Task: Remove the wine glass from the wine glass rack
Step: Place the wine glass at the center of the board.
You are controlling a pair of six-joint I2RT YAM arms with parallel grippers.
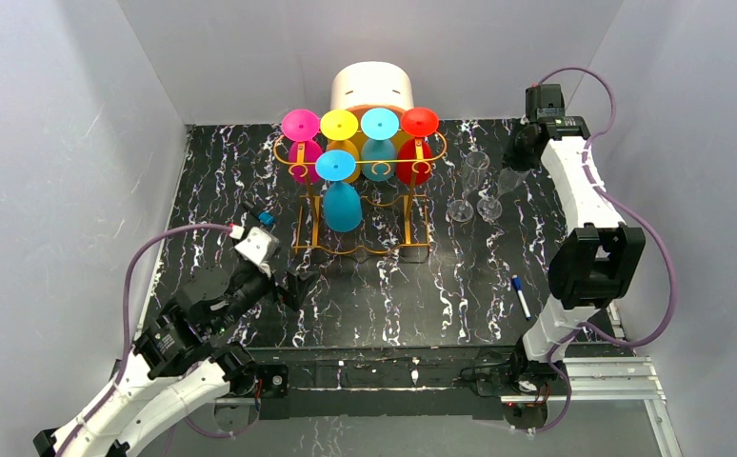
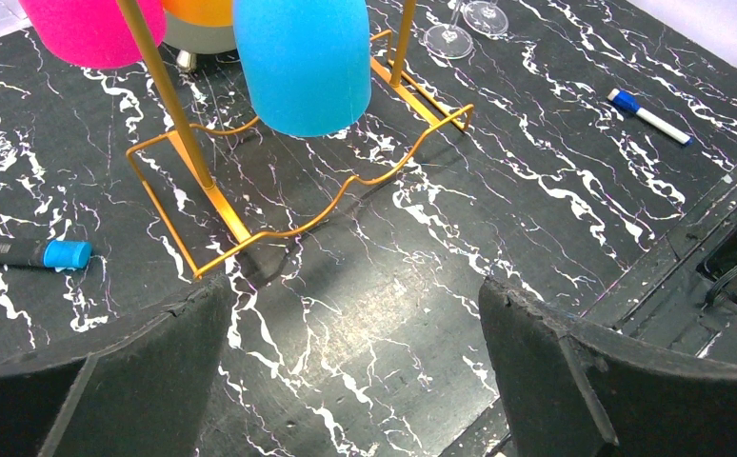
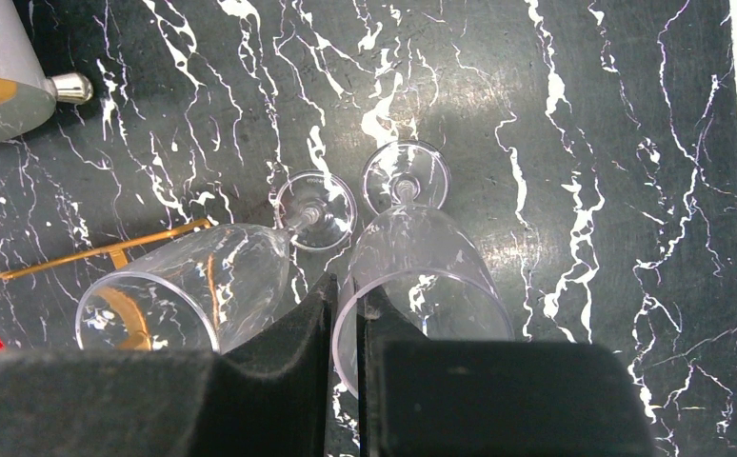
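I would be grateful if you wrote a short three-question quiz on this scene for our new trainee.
1. True or false: the left gripper is shut.
2. The right gripper pinches a clear glass by its: A rim, B stem, C foot.
3. Fill in: ___ coloured glasses hang on the rack.
Key: 1 false; 2 A; 3 five.
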